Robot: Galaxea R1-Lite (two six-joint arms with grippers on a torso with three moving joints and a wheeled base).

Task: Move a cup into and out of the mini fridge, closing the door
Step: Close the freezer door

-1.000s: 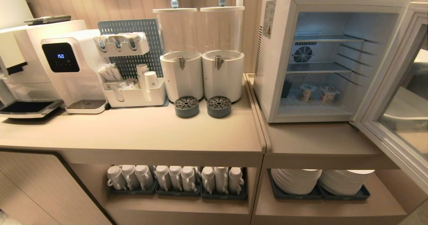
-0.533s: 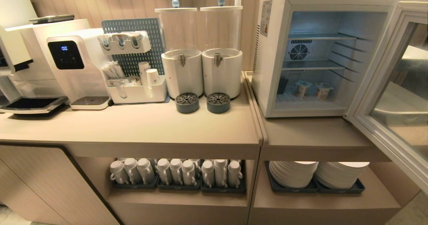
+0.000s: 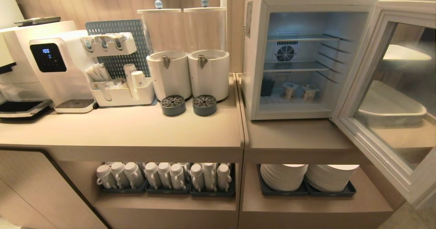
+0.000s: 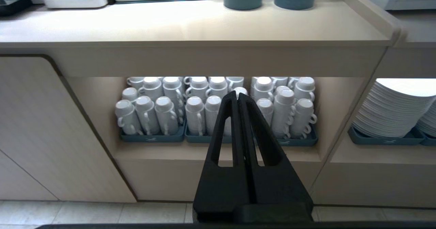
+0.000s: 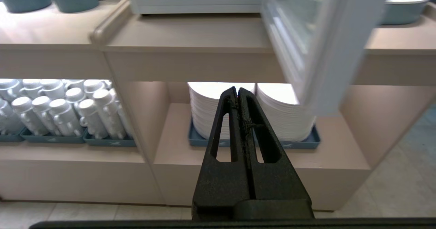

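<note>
Both pairs of our black fingers are clenched together and grasp nothing: our left gripper (image 4: 238, 96) hangs below the beige worktop (image 3: 136, 130) facing the shelf of stacked white mugs (image 4: 204, 110), our right gripper (image 5: 237, 92) facing the stacks of white plates (image 5: 218, 110). We see the white boxy mini fridge (image 3: 253, 59) standing on the lower worktop section, its glass-paned door (image 3: 381, 96) swung wide open to the right. Two small printed cups (image 3: 299, 91) sit side by side on the fridge floor, beneath two wire shelves and a round fan (image 3: 285, 53).
</note>
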